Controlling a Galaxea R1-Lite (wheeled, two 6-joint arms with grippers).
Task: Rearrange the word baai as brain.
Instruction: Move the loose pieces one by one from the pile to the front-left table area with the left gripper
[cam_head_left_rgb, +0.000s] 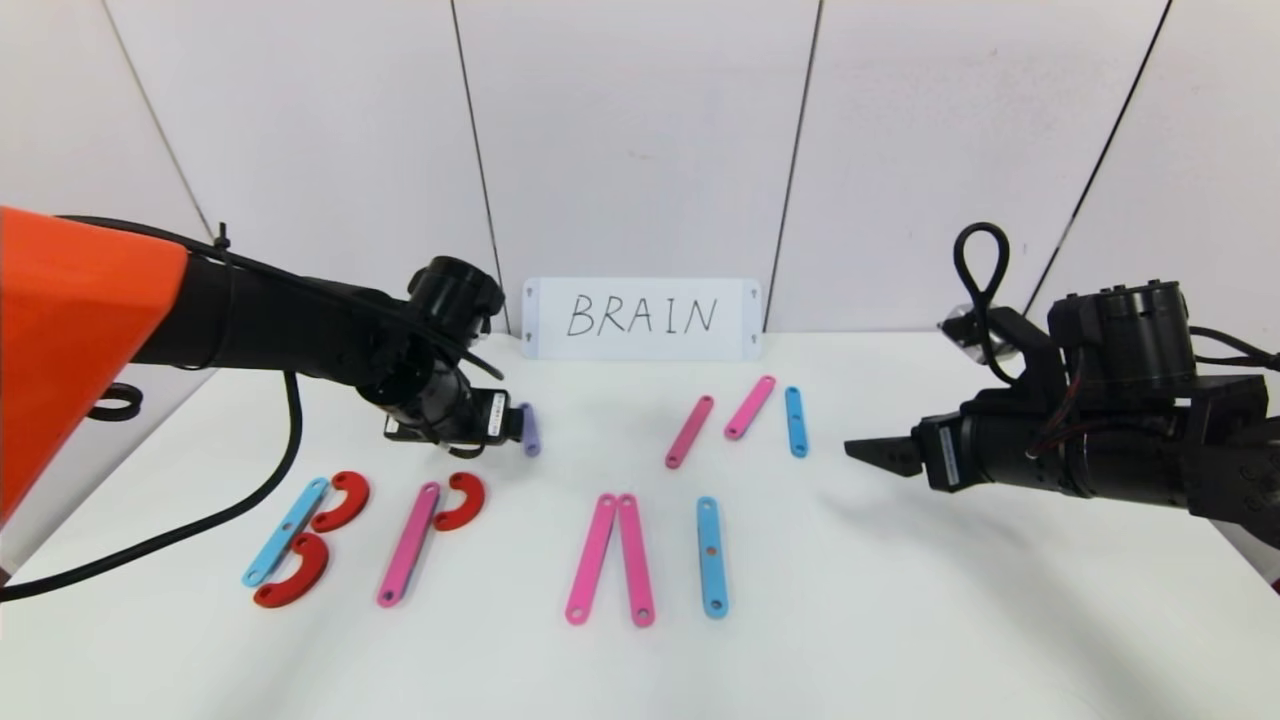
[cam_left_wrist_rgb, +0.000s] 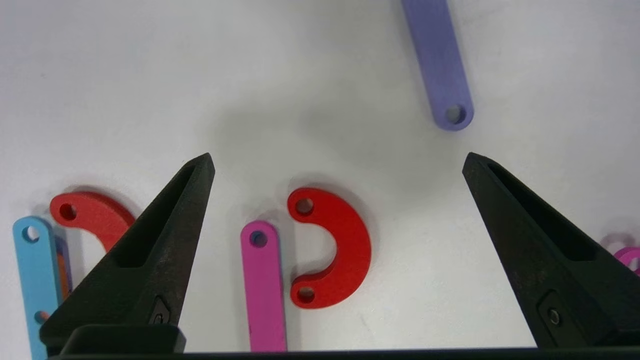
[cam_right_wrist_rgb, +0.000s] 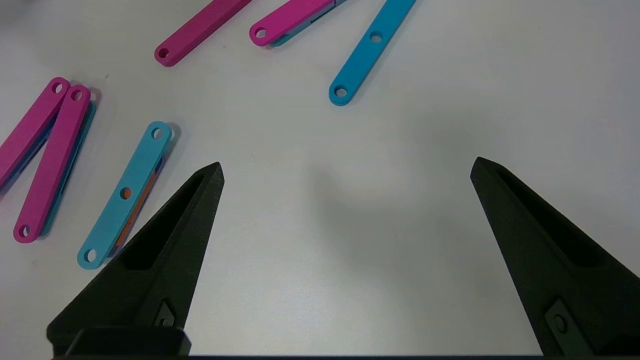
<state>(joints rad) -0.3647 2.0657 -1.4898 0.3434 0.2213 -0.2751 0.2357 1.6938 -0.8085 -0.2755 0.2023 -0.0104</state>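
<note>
- Two black grippers hover over the white tabletop (cam_head_left_rgb: 900, 620), each with its pointed fingers spread wide apart and nothing between them.
- Left gripper (cam_left_wrist_rgb: 337, 160): poised above the rear of the word's second letter; the short purple holed strip (cam_head_left_rgb: 531, 430) lies flat just beyond its fingertips, apart from every other piece.
- Directly beneath the left gripper, one long pink holed strip (cam_left_wrist_rgb: 263, 290) lies with a red C-shaped curve (cam_left_wrist_rgb: 330, 247) just beside its upper end, forming a "P" shape.
- Further to that gripper's outer side, a light-blue holed strip (cam_head_left_rgb: 285, 531) carries two red C-curves (cam_head_left_rgb: 318, 540) stacked along one edge, reading as "B".
- Right gripper (cam_right_wrist_rgb: 347, 167): held over bare table, well to the right of the pieces.
- Ahead of the right gripper, two long pink strips (cam_head_left_rgb: 610, 560) meet at their far ends in an inverted "V"; a single light-blue strip (cam_head_left_rgb: 711, 556) lies just beside them as "I".
- Behind those, two slanted pink strips (cam_head_left_rgb: 720, 420) and one light-blue strip (cam_head_left_rgb: 795, 421) lie separately, near one another.
- White card handwritten "BRAIN" (cam_head_left_rgb: 641, 318) stands at the table's rear edge against the wall.
</note>
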